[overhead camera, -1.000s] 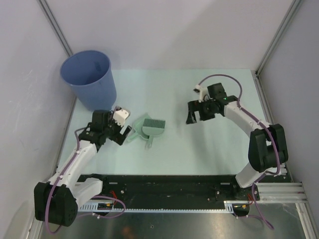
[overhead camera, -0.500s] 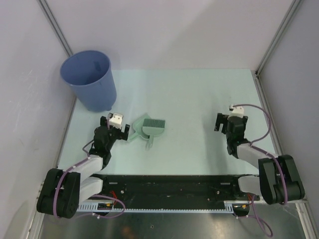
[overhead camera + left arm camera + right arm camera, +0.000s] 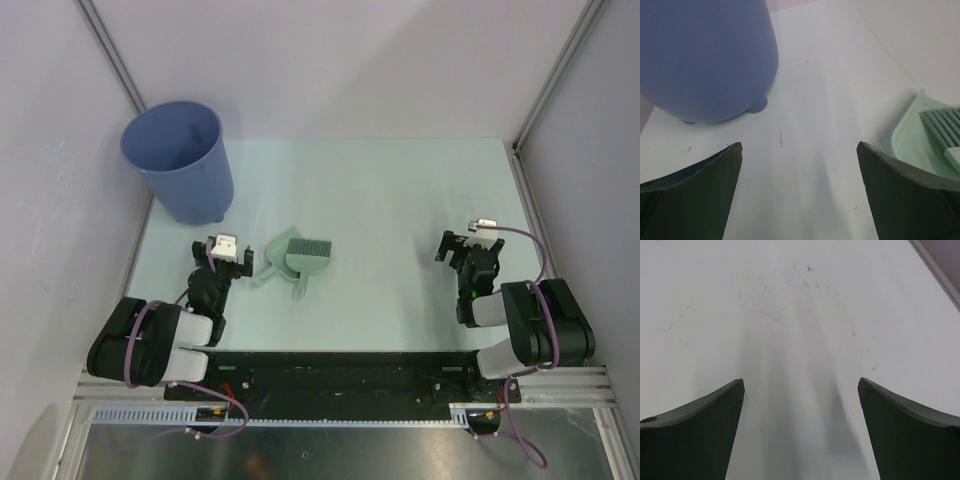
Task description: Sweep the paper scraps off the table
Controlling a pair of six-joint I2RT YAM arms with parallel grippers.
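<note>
No paper scraps show on the table point(image 3: 400, 190) in any view. The mint-green dustpan point(image 3: 283, 262) with the brush point(image 3: 309, 250) lying in it rests on the table left of centre; its rim shows at the right edge of the left wrist view point(image 3: 912, 145). My left gripper point(image 3: 224, 252) is open and empty, folded back near the table's front left, just left of the dustpan. My right gripper point(image 3: 468, 245) is open and empty, folded back at the front right over bare table. In both wrist views the jaws stand wide apart over the table surface point(image 3: 800, 340).
A blue bucket point(image 3: 180, 160) stands at the back left corner, also large in the left wrist view point(image 3: 705, 55). White walls and metal rails point(image 3: 545, 100) enclose the table. The black base rail point(image 3: 330, 375) runs along the near edge.
Both arms have pulled back from the middle of the table and folded down toward their bases. The dustpan and brush have not moved.
</note>
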